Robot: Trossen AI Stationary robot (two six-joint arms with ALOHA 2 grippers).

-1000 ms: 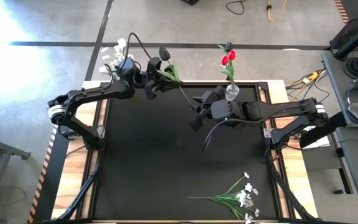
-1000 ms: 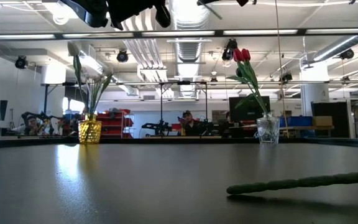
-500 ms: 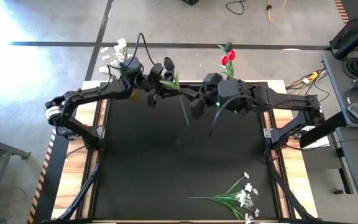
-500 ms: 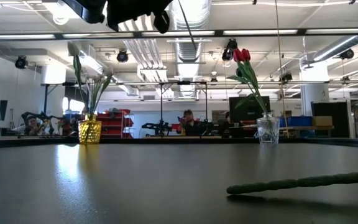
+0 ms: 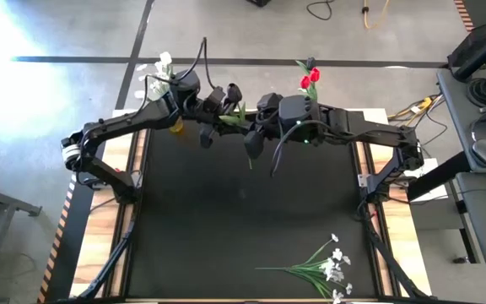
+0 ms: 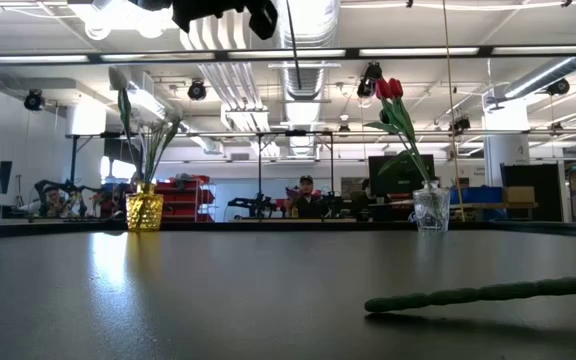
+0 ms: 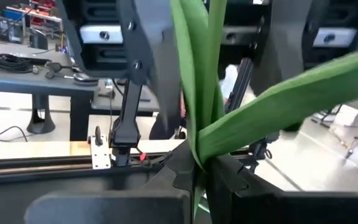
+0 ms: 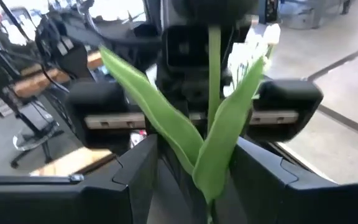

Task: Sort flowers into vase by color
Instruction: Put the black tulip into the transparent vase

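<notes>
two grippers: both meet over the far middle of the table, on one dark-headed flower held in the air.
near edge: a leafy spray of tiny white blossoms lies flat on the black table, near the right corner, well apart from both arms.
low view foreground: a green stem lies on the table top at the right.
right gripper: reaches in from the right arm, fingers closing around the flower's stem; in the right wrist view the stem and two green leaves rise from between the dark fingers.
dark tulip: tilted in the air between the two grippers, its blackish head toward the far edge, its leaves by the left gripper, its stem tip hanging just below the right gripper.
left gripper: comes in from the left arm, clamped on the same flower at the leaves; in the left wrist view the leaves stand right between its fingers.
far left: a yellow vase holding green stems stands at the far edge; from above white blossoms show beside the left arm.
far right: a clear glass vase holds red tulips and a dark one, just beyond the right arm.
beyond the table: a room with desks and a person seated far back.
</notes>
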